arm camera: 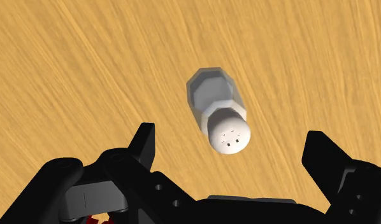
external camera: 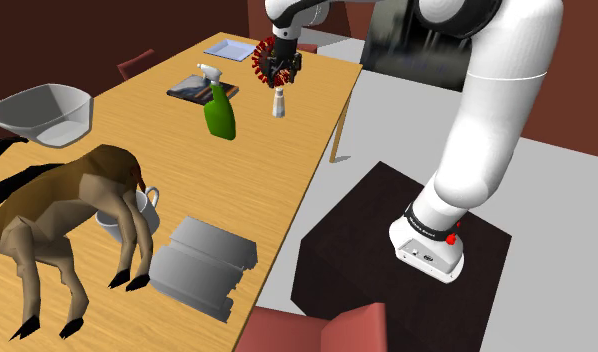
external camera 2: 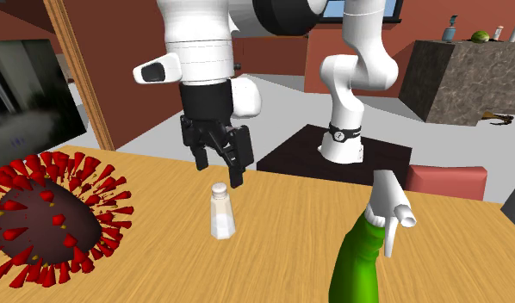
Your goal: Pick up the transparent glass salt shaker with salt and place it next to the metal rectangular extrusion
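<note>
Salt shaker [external camera 2: 220, 212] upright — just below the spread-fingered hand [external camera 2: 220, 172]

OCCLUSION LOG | shoulder view: I read the brown animal figure [external camera: 67, 215] as cut by the left edge, its foreleg covering part of a white mug [external camera: 149, 212]; gripper [external camera: 279, 82] covers part of the spiky red ball [external camera: 259, 55] | second exterior view: green spray bottle [external camera 2: 363, 258] cut by bottom edge; items on far counter [external camera 2: 462, 77] too small to identify

Wooden table [external camera: 277, 170] with salt shaker [external camera: 279, 103], green spray bottle [external camera: 221, 114], white bowl [external camera: 47, 115], horse figure [external camera: 67, 205]
</note>
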Controlling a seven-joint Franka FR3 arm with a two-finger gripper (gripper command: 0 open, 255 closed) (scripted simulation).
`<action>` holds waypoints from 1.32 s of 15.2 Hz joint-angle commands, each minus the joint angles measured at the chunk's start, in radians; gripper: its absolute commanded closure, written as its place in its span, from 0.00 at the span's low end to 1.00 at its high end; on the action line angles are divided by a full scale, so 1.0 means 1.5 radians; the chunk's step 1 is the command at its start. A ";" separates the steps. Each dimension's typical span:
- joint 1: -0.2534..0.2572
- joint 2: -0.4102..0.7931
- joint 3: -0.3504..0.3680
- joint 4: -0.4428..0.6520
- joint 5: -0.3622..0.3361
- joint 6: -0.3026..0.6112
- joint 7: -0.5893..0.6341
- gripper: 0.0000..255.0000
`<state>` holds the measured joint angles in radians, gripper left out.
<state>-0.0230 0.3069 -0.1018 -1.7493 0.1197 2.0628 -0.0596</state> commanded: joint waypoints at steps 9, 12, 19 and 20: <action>0.001 0.030 0.003 -0.018 0.007 0.049 -0.004 0.00; 0.001 0.030 0.003 -0.018 0.007 0.049 -0.004 0.00; 0.001 0.030 0.003 -0.018 0.007 0.049 -0.004 1.00; 0.001 0.030 0.003 -0.018 0.007 0.049 -0.004 1.00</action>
<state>-0.0223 0.3520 -0.0973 -1.7766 0.1299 2.1360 -0.0652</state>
